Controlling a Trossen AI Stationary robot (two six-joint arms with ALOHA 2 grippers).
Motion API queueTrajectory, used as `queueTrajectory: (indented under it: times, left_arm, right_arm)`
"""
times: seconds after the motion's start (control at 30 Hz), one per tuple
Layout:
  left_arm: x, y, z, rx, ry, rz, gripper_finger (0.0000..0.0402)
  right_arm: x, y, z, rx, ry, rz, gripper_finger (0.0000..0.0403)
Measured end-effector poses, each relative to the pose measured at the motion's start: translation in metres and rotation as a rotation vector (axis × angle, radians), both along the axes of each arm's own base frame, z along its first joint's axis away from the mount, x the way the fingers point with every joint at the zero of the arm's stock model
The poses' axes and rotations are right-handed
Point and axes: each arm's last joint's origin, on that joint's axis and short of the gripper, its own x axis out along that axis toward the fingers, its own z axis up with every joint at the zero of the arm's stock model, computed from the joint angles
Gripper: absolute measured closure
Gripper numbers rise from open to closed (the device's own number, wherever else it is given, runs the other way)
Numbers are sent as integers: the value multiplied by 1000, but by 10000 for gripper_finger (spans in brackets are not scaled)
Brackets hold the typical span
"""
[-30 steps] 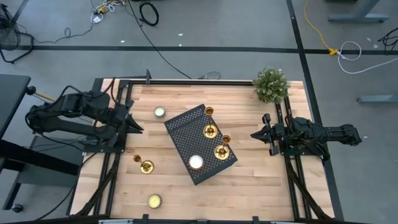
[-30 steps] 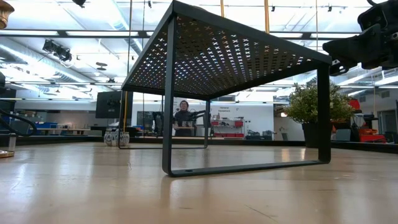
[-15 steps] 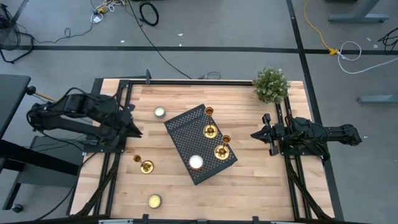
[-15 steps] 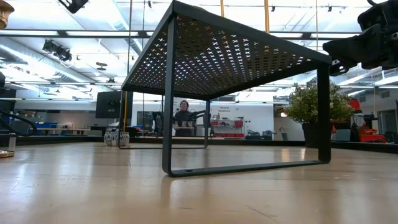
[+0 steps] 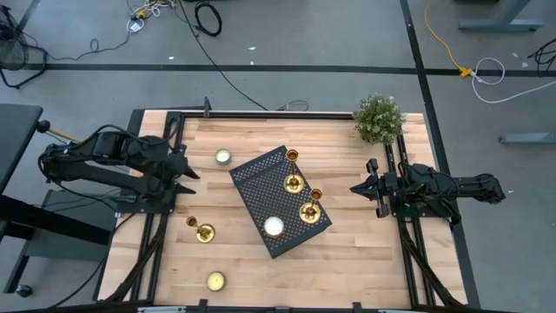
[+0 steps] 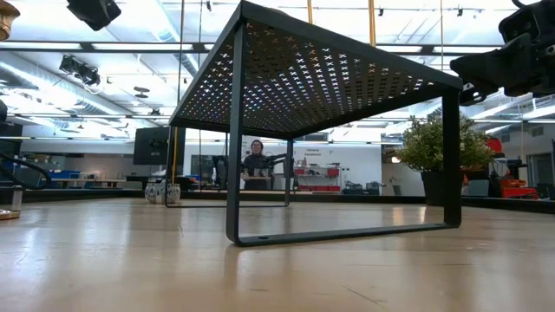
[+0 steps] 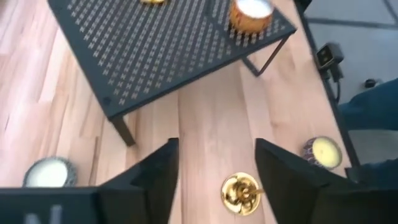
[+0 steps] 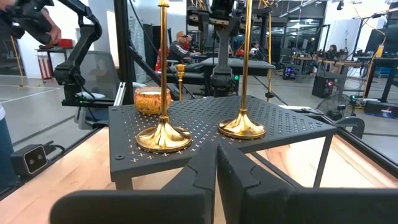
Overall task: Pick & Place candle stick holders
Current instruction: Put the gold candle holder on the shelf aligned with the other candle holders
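I'm lining up on the last floor-level holder (image 5: 201, 230): my left gripper (image 5: 185, 170) hangs above the table's left edge, fingers spread, nothing in them. Next I need to drop down and straddle its thin stem. Count: three candle stick holders, I think, with two on the black rack (image 5: 256, 187) and one on the wood, plus three tealights. My right gripper (image 5: 356, 189) waits shut at the right edge.
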Motion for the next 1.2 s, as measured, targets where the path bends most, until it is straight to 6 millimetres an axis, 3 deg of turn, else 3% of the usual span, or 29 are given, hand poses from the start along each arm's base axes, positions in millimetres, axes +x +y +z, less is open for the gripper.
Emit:
queueTrajectory:
  times: [0.2,0.37,1.2]
  left_arm:
    - [2,0,-4,2,55,12,108]
    - [5,-3,-7,-1,102,-6,74]
    - [17,-24,-15,31,190,-130,67]
  right_arm:
    - [0,0,0,0,0,0,385]
    - [0,0,0,0,0,0,385]
    - [0,0,0,0,0,0,385]
